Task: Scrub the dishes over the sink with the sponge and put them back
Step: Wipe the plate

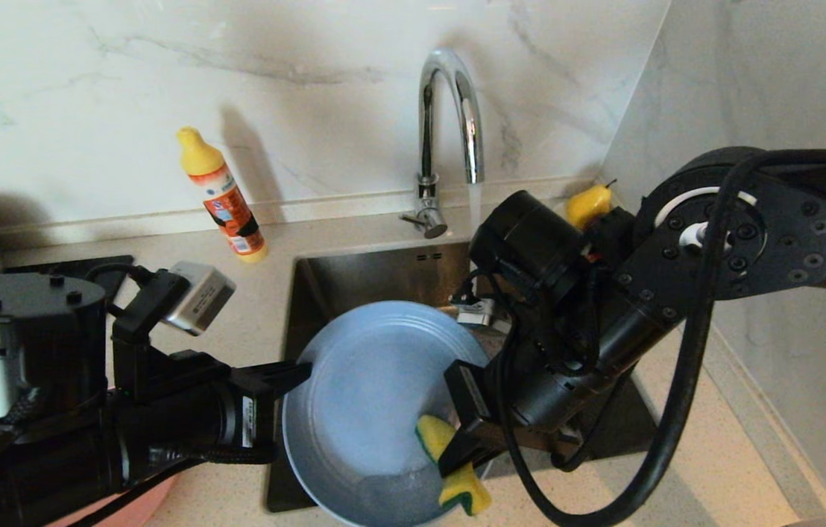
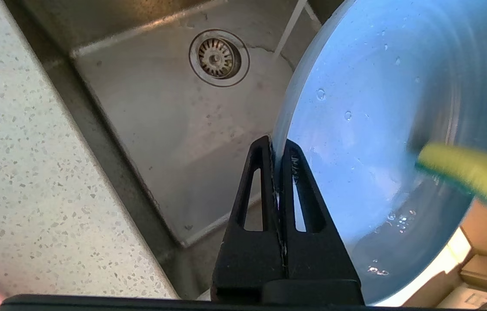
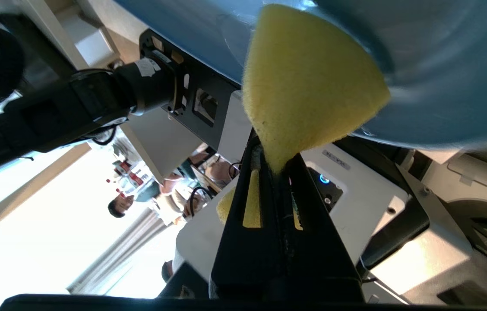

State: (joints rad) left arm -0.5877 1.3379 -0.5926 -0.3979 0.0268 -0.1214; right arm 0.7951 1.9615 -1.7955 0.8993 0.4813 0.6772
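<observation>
A wide blue-grey plate point(image 1: 373, 399) hangs tilted over the steel sink point(image 1: 362, 274). My left gripper point(image 1: 294, 375) is shut on its left rim, and in the left wrist view the rim sits pinched between the black fingers point(image 2: 265, 181). My right gripper point(image 1: 457, 450) is shut on the yellow sponge point(image 1: 449, 461) with its green layer, pressed against the plate's lower right inside face. From the right wrist camera the sponge point(image 3: 308, 86) fans out of the jaws against the plate point(image 3: 442, 65). Water drops and a little foam lie on the plate point(image 2: 381, 108). The sponge point(image 2: 463, 170) also shows here.
The chrome tap point(image 1: 449, 117) runs a thin stream into the sink. An orange detergent bottle point(image 1: 226, 197) stands on the counter behind left. A pear point(image 1: 587, 205) sits behind my right arm. The drain strainer point(image 2: 219, 57) lies in the basin floor. A pink dish edge point(image 1: 135, 505) peeks under my left arm.
</observation>
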